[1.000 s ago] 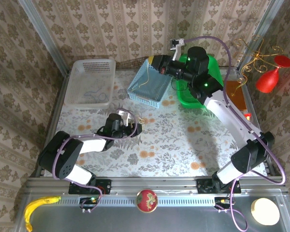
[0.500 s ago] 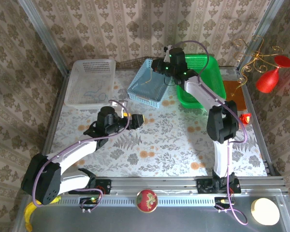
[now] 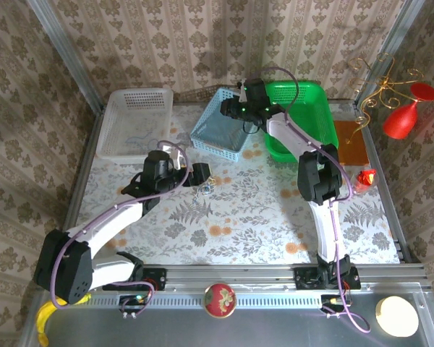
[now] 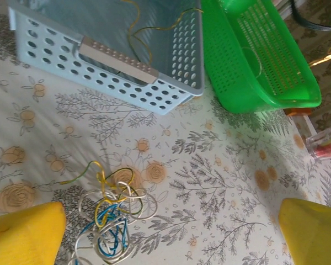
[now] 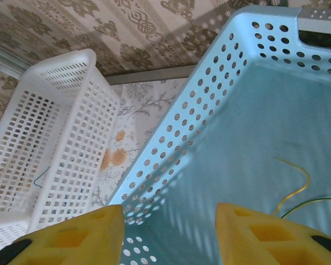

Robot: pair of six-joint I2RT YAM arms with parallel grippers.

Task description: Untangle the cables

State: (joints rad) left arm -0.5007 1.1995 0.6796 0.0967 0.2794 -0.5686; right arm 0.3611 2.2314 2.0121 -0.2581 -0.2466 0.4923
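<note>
Cables (image 4: 113, 221) sit knotted on the desk (image 4: 220, 182) just ahead of the left hand (image 4: 171, 234), spread wide and empty. They look thin, limp, near weightless, so pinch a loose outer loop. Right hand (image 5: 168, 232) hovers parted and empty over the blue basket (image 5: 171, 138) — a yellow strand (image 5: 298, 185) lies inside.

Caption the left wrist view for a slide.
Open left fingers frame a knot of blue, white and yellow cables on the floral tablecloth; blue basket and green basket stand beyond.

Cables (image 4: 111, 214) smooth, plastic-sheathed; blue basket (image 4: 127, 74) matt perforated plastic; green basket (image 4: 265, 61) glossy plastic.
</note>
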